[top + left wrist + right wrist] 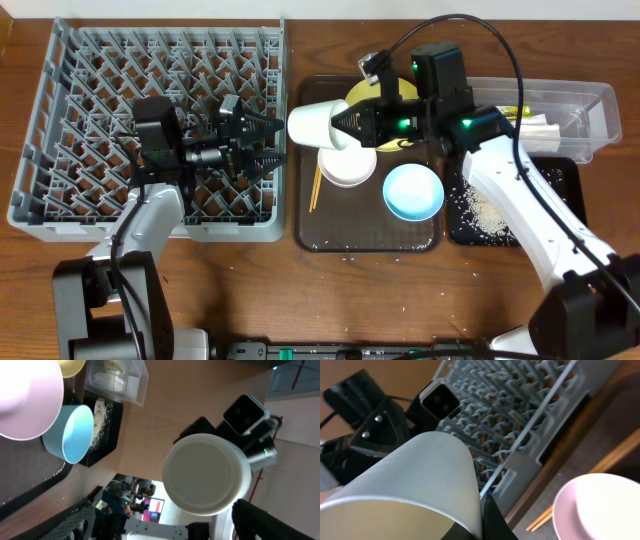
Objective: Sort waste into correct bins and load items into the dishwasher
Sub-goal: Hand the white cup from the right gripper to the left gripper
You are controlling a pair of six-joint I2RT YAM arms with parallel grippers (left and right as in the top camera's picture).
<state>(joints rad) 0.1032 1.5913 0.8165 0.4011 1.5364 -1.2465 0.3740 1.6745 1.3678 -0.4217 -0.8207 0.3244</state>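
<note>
My right gripper [345, 124] is shut on the small white cup [314, 124], held on its side above the gap between the grey dish rack [60, 120] and the brown tray [305, 235]. In the right wrist view the cup [405, 485] fills the lower left, with one finger [490, 512] pinched on its rim. My left gripper [258, 142] is open over the rack's right side, facing the cup's base [207, 474]. The white bowl [347, 167], light-blue bowl [413, 192], chopsticks [316, 186] and partly hidden yellow plate [388, 97] are on the brown tray.
A clear tub [590, 105] at the back right holds a yellow-green sachet wrapper [510, 112] and a white napkin [538, 128]. A black tray [565, 180] in front of it holds rice scraps [480, 210]. A few crumbs lie on the table's front.
</note>
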